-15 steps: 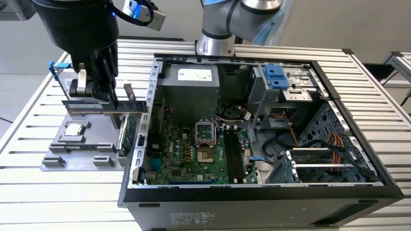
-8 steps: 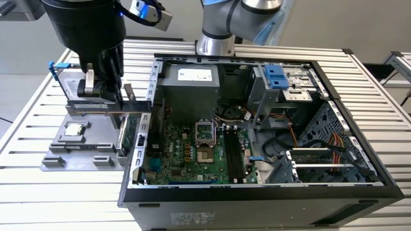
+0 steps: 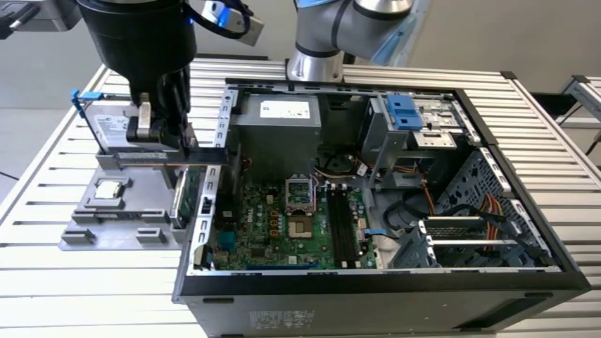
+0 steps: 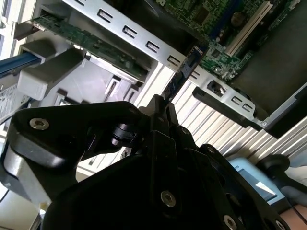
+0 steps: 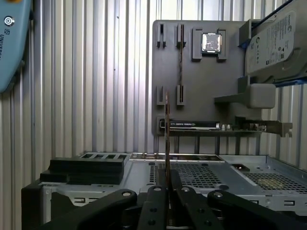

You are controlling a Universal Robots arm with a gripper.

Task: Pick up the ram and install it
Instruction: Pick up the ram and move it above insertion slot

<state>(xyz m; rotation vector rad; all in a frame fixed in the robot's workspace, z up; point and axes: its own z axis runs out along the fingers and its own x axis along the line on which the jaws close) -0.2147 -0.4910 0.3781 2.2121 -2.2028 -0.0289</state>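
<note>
Black pincer (image 3: 162,141) hangs in the upper left of the exterior view, closed on the ram (image 3: 202,156). The ram is a dark, thin stick held level. It juts toward the exterior view's right, and its far end reaches the near wall of the open case (image 3: 376,303). It sits over the side of the grey tray (image 3: 80,236) nearest the case, and whether it touches the tray cannot be told.

In the first wrist view the ram (image 5: 167,139) shows edge-on, clamped between the fingers (image 5: 156,206). In the second wrist view it (image 4: 184,69) sticks out from the pincer (image 4: 160,108) toward the case rim.

On the tray lie a silver chip (image 3: 110,189) and a drive (image 3: 117,127) propped on edge. A green card (image 3: 191,197) stands between tray and case. The board (image 3: 272,225) fills the lower left of the case floor, and its long black slots (image 3: 343,225) are well apart from the ram. Tray and case rest on the slatted metal worktop (image 3: 56,289).
</note>
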